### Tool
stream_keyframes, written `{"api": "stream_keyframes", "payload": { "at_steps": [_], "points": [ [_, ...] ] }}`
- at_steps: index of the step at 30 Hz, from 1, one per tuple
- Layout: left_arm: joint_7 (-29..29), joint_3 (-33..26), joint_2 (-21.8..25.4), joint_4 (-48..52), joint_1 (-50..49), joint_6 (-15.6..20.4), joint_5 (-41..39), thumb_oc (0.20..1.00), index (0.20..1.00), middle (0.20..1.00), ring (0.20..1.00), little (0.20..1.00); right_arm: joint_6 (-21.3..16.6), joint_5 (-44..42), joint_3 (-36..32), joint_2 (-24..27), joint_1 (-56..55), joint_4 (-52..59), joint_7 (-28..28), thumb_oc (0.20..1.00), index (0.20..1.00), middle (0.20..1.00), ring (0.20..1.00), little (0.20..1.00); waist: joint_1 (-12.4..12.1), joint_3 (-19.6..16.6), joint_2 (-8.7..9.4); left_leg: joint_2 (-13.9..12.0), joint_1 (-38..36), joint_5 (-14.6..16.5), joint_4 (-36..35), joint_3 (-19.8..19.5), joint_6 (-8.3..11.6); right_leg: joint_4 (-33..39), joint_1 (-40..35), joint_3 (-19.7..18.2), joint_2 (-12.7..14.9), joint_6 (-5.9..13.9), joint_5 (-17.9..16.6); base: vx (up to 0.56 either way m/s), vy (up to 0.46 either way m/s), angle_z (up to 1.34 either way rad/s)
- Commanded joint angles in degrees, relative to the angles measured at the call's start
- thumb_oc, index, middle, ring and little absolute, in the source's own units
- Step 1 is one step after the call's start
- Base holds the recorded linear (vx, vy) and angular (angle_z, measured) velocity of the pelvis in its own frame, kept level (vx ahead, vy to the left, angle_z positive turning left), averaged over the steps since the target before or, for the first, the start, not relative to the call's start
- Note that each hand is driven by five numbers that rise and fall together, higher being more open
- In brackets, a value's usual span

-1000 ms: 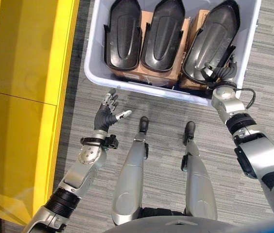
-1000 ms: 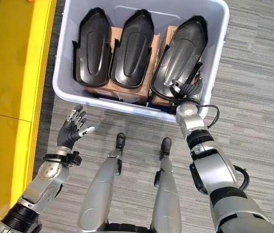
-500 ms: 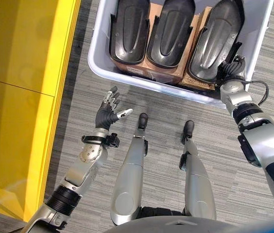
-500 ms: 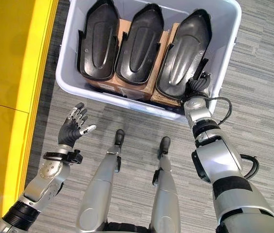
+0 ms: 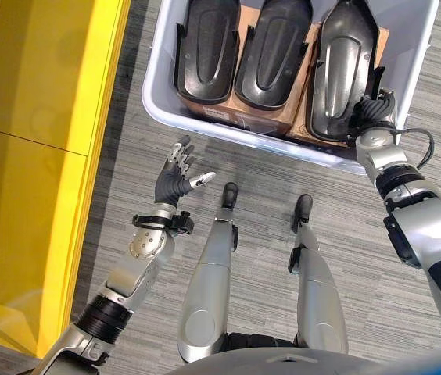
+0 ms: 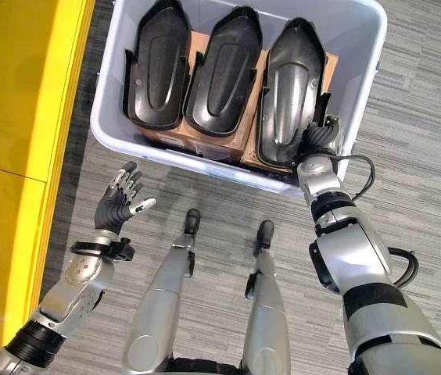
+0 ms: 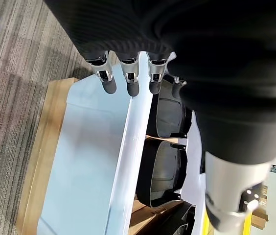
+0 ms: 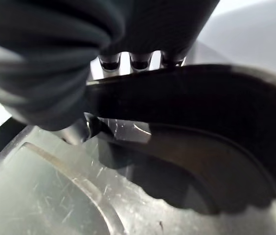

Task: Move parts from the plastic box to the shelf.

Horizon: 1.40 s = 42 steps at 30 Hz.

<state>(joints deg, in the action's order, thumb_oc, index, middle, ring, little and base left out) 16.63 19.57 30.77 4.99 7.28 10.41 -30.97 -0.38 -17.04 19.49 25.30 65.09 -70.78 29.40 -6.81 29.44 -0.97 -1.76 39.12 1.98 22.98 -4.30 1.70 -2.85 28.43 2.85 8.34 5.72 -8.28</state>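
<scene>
The right hand (image 6: 320,143) is down inside the plastic box (image 6: 365,58), its fingers curled round the near edge of the rightmost black part (image 6: 289,86), gripping it. That part sits beside two more black parts (image 6: 188,66) on brown cartons (image 6: 205,137) in the box. The left hand (image 6: 117,205) hangs over the grey carpet (image 6: 424,164) with fingers spread, empty, beside the yellow shelf (image 6: 17,117).
</scene>
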Motion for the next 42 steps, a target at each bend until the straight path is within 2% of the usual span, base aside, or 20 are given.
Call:
{"api": "stream_keyframes", "payload": {
  "at_steps": [1,7,9,18,28,42],
  "points": [
    [1.0,-1.4,1.2,3.0,-1.8,3.0,-0.4,1.000,1.000,1.000,1.000,1.000,-1.4,-4.4,-1.2,1.5,-4.4,3.1,-0.2,0.200,0.200,0.200,0.200,0.200,-0.3,0.4,-1.04,0.5,-2.4,-1.7,-5.1,1.6,0.46,-9.1,-3.3,0.8,1.2,1.75,10.4,0.00,0.000,0.00],
    [0.8,-2.2,1.4,2.8,-2.8,2.5,-0.9,1.000,1.000,1.000,1.000,1.000,-4.5,-7.6,-4.5,2.0,-10.3,14.2,1.6,0.200,0.200,0.200,0.200,0.200,0.6,0.3,-0.39,0.0,-3.7,-1.7,-5.3,1.7,0.54,-9.1,-4.2,0.5,1.1,1.67,10.6,0.00,0.000,0.00],
    [0.5,-2.6,1.3,2.3,-4.0,2.0,-1.6,1.000,1.000,1.000,1.000,1.000,-6.9,-10.0,-7.6,0.1,-16.7,23.1,2.3,0.200,0.200,0.200,0.200,0.200,1.4,-0.3,0.05,-0.3,-4.7,-1.8,-5.7,1.8,0.58,-9.1,-4.7,0.5,1.0,1.59,10.6,-0.01,-0.012,-0.04],
    [-0.6,-4.4,1.6,2.5,-6.9,0.5,-2.1,1.000,1.000,1.000,1.000,1.000,-9.5,-12.3,-10.2,-3.2,-27.9,39.8,1.1,0.200,0.200,0.200,0.200,0.200,2.7,-2.2,0.57,-0.9,-7.4,-2.2,-6.6,1.8,0.84,-8.6,-6.8,0.6,1.0,1.47,10.8,0.00,-0.011,-0.04],
    [-2.4,-6.0,1.4,3.2,-10.6,-1.7,-1.1,1.000,1.000,1.000,1.000,1.000,-11.3,-11.8,-12.3,-4.1,-38.9,58.1,-1.4,0.200,0.200,0.200,0.200,0.200,4.1,-5.6,1.48,-1.7,-12.7,-3.2,-9.8,1.7,1.27,-5.9,-11.1,0.8,1.3,1.73,10.3,0.01,-0.006,-0.01],
    [-4.6,-9.6,-1.2,2.5,-16.1,-3.8,0.6,1.000,1.000,1.000,1.000,1.000,-11.1,-11.3,-17.0,-3.8,-55.0,72.8,-7.6,0.200,0.200,0.200,0.200,0.200,6.4,-11.0,2.45,-3.3,-21.0,-4.1,-13.6,2.1,2.04,-3.4,-17.6,1.0,1.3,2.17,10.2,0.04,-0.019,-0.02]
  ]
}}
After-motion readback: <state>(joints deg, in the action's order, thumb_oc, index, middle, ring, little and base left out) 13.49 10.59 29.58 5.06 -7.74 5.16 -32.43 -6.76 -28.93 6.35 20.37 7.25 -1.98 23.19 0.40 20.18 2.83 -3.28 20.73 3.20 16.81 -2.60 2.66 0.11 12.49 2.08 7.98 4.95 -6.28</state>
